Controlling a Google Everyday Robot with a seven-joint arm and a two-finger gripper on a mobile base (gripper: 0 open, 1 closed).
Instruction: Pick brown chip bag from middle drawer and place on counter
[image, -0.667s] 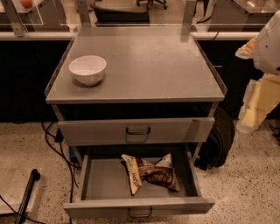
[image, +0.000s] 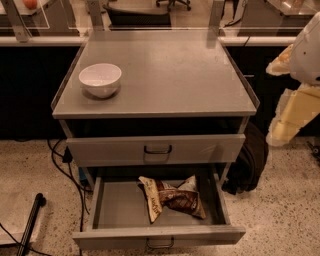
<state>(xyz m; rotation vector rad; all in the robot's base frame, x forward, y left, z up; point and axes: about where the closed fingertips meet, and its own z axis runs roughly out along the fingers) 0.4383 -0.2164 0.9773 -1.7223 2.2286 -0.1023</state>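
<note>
The brown chip bag lies on the floor of the middle drawer, which is pulled out. It sits right of centre and about midway from front to back, crumpled, with one cream end pointing to the front left. The lettering on that cream side is too small for me to read. The rear of the drawer is in shadow under the closed drawer front above it, so I cannot see its back wall. The handle at its front is wholly in view.

Above, the counter carries a white bowl near its left front corner, well apart from the bag.

My gripper hangs off to the right of the cabinet, beside the counter's right rim and above its level, touching nothing I can see. My arm is cut off by the right edge. Whether the gripper is open or closed I cannot tell.

A dark bag leans by the cabinet's right side, half hidden.
</note>
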